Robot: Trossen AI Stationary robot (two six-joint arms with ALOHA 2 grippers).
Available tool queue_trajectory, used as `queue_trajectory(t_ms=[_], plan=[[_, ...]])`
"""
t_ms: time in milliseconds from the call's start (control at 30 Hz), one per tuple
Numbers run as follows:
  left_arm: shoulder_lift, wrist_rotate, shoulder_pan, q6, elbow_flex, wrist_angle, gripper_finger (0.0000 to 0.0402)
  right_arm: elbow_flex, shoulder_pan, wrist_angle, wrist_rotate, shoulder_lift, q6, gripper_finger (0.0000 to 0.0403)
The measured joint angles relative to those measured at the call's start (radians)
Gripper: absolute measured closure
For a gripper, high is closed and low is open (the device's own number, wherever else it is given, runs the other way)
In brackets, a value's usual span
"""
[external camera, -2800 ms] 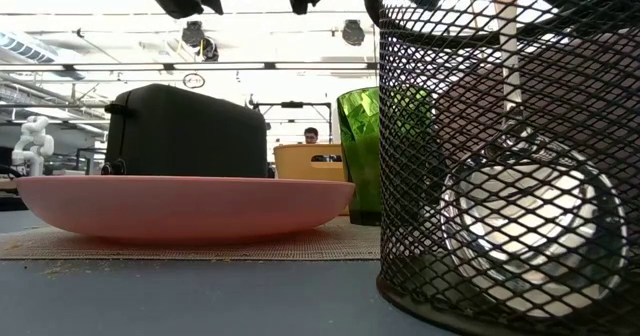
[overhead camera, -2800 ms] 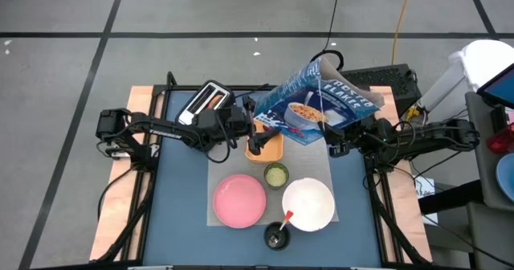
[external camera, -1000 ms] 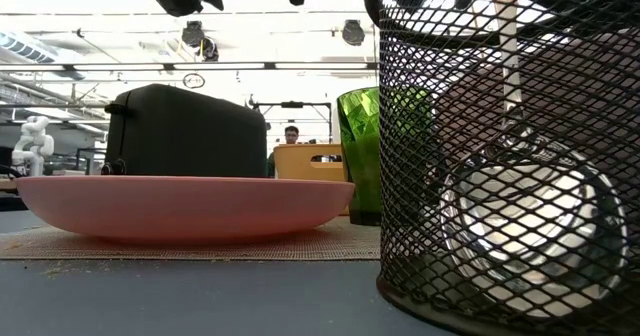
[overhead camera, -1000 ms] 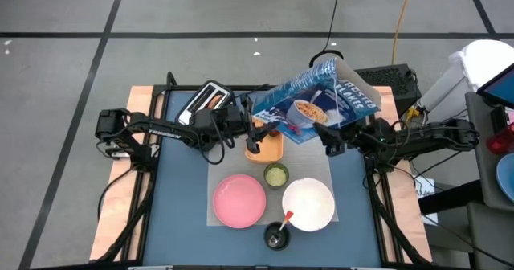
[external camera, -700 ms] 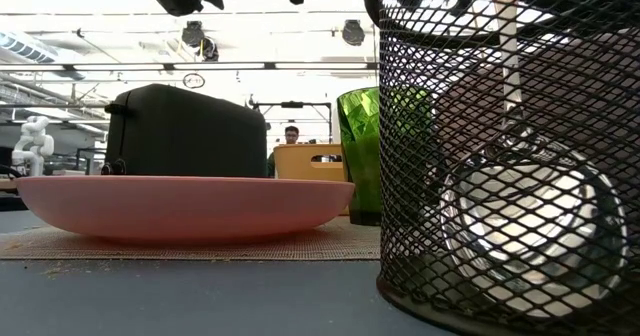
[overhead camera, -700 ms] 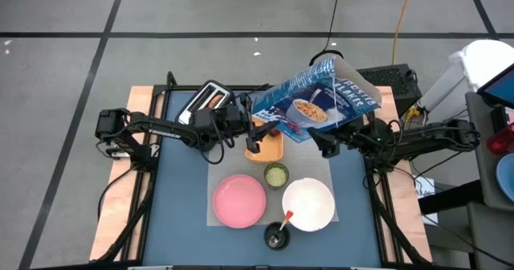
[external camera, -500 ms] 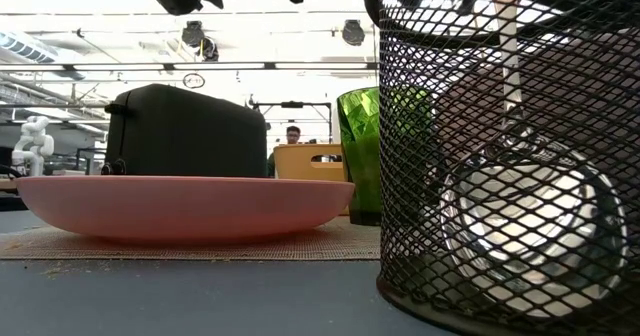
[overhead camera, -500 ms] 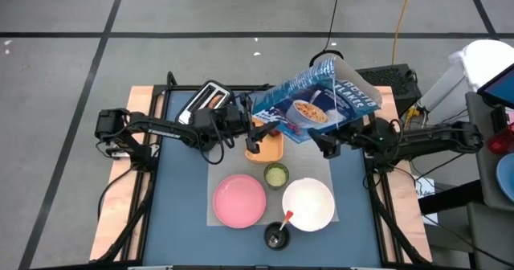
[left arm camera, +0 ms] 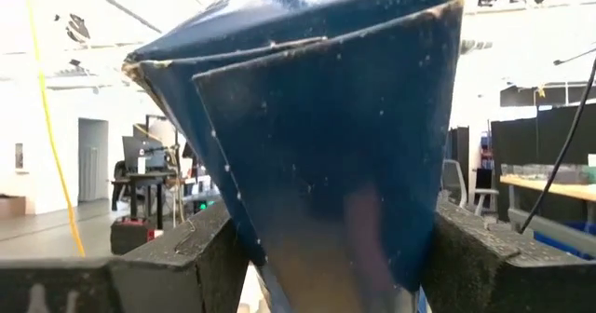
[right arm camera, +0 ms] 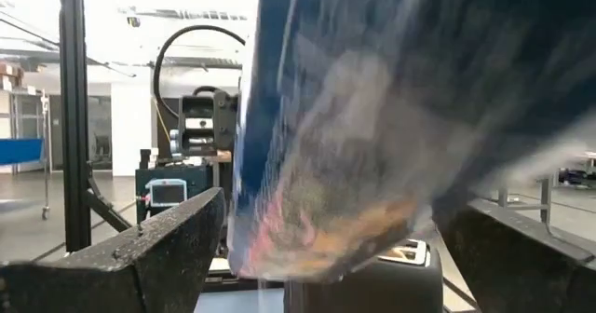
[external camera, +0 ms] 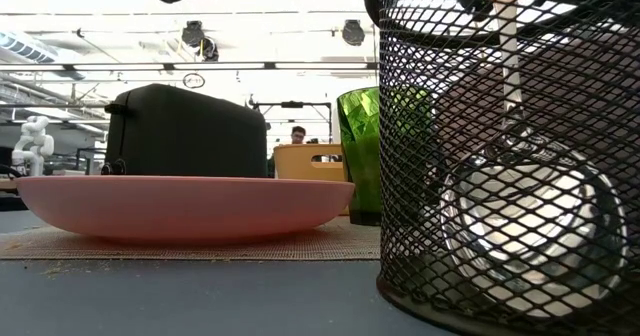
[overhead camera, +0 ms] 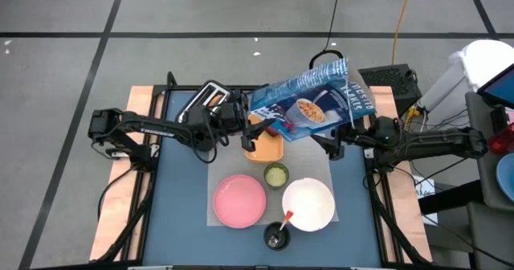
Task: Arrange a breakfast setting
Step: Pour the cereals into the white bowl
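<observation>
Fingers of the left gripper [left arm camera: 321, 257] and of the right gripper [right arm camera: 326, 257] are both pressing on the blue cereal box [overhead camera: 309, 109], one set at each end, holding it tilted in the air above the far middle of the bench [overhead camera: 181, 198].

The bench is carrying a blue surface with bare wood strips along its left and right edges. A pale mat [overhead camera: 325, 169] is lying at the middle. The pink round plate [overhead camera: 239, 201] and the white bowl [overhead camera: 308, 204] are sitting on it side by side toward the near edge, with the small green cup [overhead camera: 276, 174] just behind the gap between them. The orange rectangular tray [overhead camera: 265, 145] is sitting farther back, partly under the box. The toaster [overhead camera: 207, 100] is standing near the far left corner. A black mesh holder [overhead camera: 277, 236] with the red-handled spoon [overhead camera: 287, 217] is standing at the near edge.

Grey floor is surrounding the bench; equipment is crowding the right side. The near left area is lying open.
</observation>
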Motion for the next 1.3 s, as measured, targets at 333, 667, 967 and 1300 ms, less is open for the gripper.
queue_trajectory(t_ms=[333, 667, 967, 1300], plan=[[-0.002, -0.002, 0.0, 0.008, -0.001, -0.112, 0.015, 0.0, 0.0, 0.009, 0.0, -0.016, 0.034, 0.0023], [-0.001, -0.001, 0.0, 0.005, -0.002, -0.163, 0.0149, 0.0, 0.001, 0.021, -0.001, -0.002, 0.064, 0.0023], [-0.001, 0.004, 0.0, 0.021, -0.002, -0.155, 0.0149, 0.001, 0.001, 0.147, -0.004, 0.091, 0.07, 0.011], [-0.002, 0.001, 0.001, -0.001, -0.002, -0.155, 0.0149, 0.001, 0.002, 0.168, -0.006, 0.106, 0.082, 0.0179]])
